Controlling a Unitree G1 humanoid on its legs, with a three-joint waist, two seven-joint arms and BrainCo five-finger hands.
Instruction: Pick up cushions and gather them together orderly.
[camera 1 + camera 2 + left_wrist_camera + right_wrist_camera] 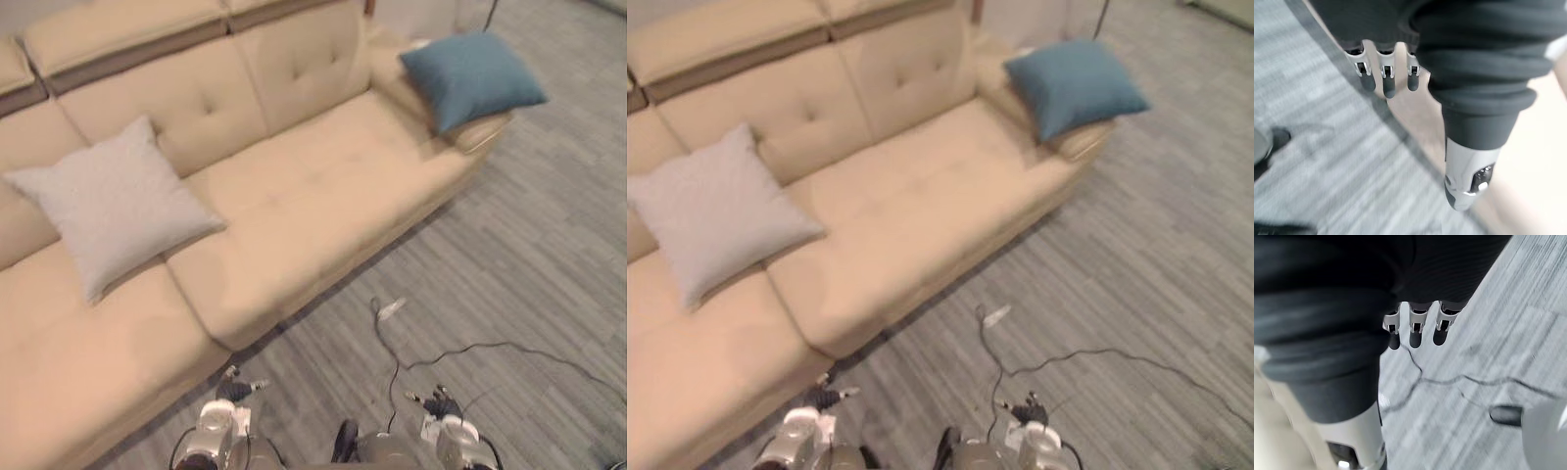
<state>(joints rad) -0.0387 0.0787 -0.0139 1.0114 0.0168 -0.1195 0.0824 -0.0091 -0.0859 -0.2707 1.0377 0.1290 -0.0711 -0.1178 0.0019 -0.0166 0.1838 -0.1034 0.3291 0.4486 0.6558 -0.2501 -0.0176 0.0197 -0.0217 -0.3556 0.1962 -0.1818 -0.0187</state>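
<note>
The sofa [323,186] holds two cushions, well apart: the grey cushion [113,206] leans on its backrest, the blue cushion [470,76] lies on its right armrest. The left hand [235,390] and right hand [441,402] hang over the floor [509,274] before the sofa, fingers straight, holding nothing.

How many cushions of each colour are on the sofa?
light grey square fabric cushion: 1
blue square fabric cushion: 1
Total: 2 cushions, both on the beige padded sofa, lying far apart.
</note>
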